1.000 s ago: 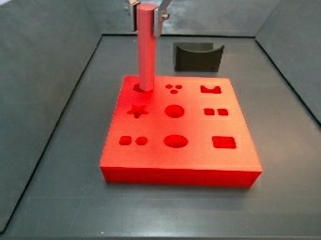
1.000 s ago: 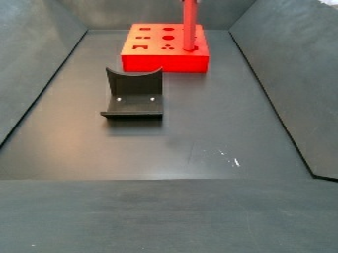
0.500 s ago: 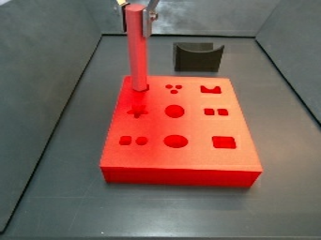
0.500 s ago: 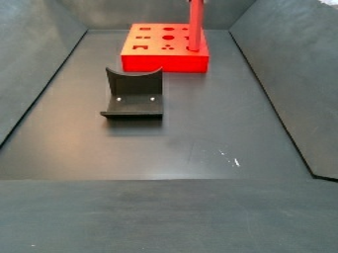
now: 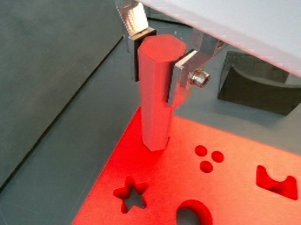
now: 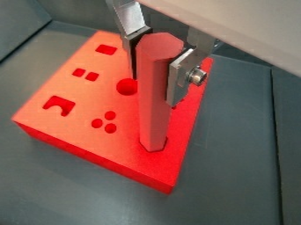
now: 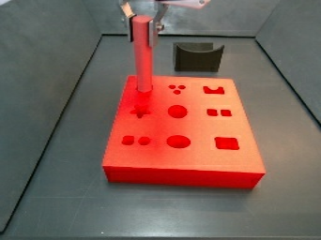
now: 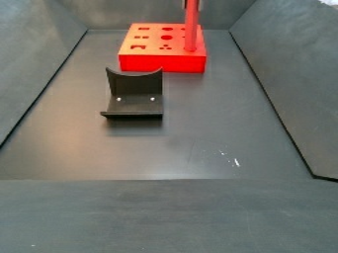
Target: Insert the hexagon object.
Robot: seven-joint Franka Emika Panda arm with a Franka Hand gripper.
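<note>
My gripper (image 7: 142,13) is shut on the hexagon object (image 7: 143,56), a long light-red rod held upright by its top end. In both wrist views the silver fingers (image 5: 184,76) clamp its flat sides. The rod (image 5: 157,101) reaches down to the top of the wide red block (image 7: 189,161), at the corner nearest the star-shaped hole (image 7: 139,112). Its lower end (image 6: 153,141) has sunk a little way into the hole there, below the block's surface (image 6: 77,98). In a side view the rod (image 8: 192,25) stands over the block (image 8: 158,62).
The dark fixture (image 8: 132,94) with a curved top stands on the floor apart from the block; it also shows behind the block (image 7: 196,56). Grey sloping walls enclose the dark floor (image 8: 172,148). The block has several other shaped holes.
The gripper and rod shifted slightly sideways and back over the same corner of the block, and now sit a little lower. The grip has not changed.
</note>
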